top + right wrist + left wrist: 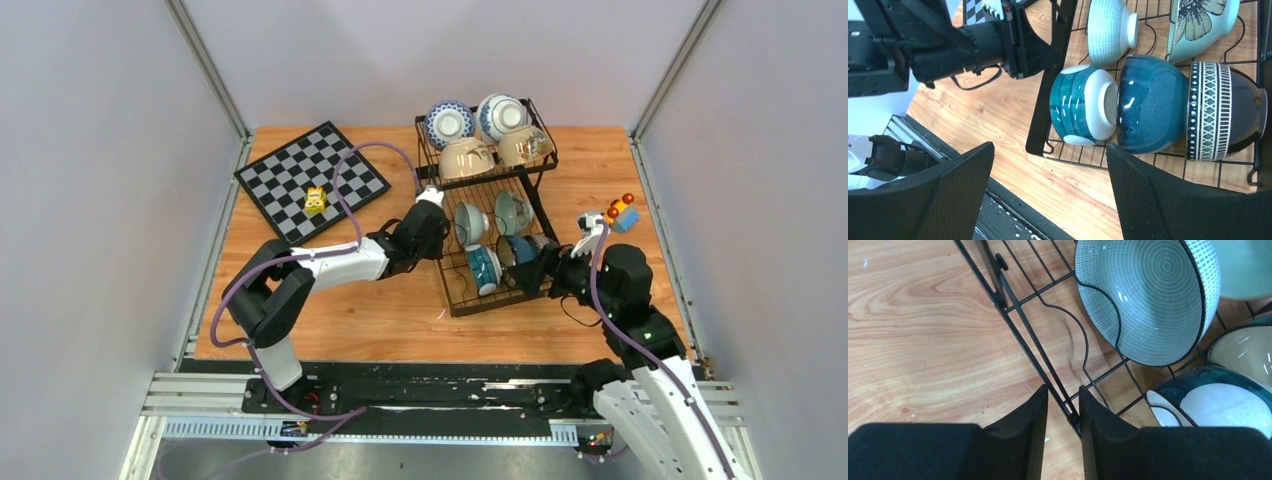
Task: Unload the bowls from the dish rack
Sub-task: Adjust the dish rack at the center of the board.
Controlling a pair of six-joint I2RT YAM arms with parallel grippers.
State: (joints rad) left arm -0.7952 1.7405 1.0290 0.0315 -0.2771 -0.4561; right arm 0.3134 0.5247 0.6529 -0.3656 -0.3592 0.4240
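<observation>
Top external view: the dish rack (pixel 497 303) stands just right of the middle of the wooden counter (pixel 380 320). Its raised upper basket holds two blue-and-white bowls (pixel 449 122) at the back and two beige bowls (pixel 466 158) in front of them, all mouth down. Five more bowls stand on edge in the lower tray.

The left hand (pixel 440 240) reaches to the tray's left edge. The right hand (pixel 530 270) is at the tray's near right corner. A chessboard (pixel 310 180) lies at the far left with a small yellow toy (pixel 315 200) on it. A small coloured toy (pixel 620 212) sits to the right of the rack.

Left wrist view: the two fingers (pixel 1033 440) are drawn almost together, pinching the tray's edge wire between them. Just beyond, a striped bowl (pixel 1148 295) leans on a wavy divider.

Right wrist view: the right hand is spread wide and grips nothing. Ahead of it lies a teal-and-white bowl (pixel 1080 105) on its side. Its foot touches a dark blue bowl (pixel 1148 107), which rests against a black patterned bowl (pixel 1223 112). A pale flowered bowl (pixel 1198 20) sits in the row behind, beside the striped bowl.
</observation>
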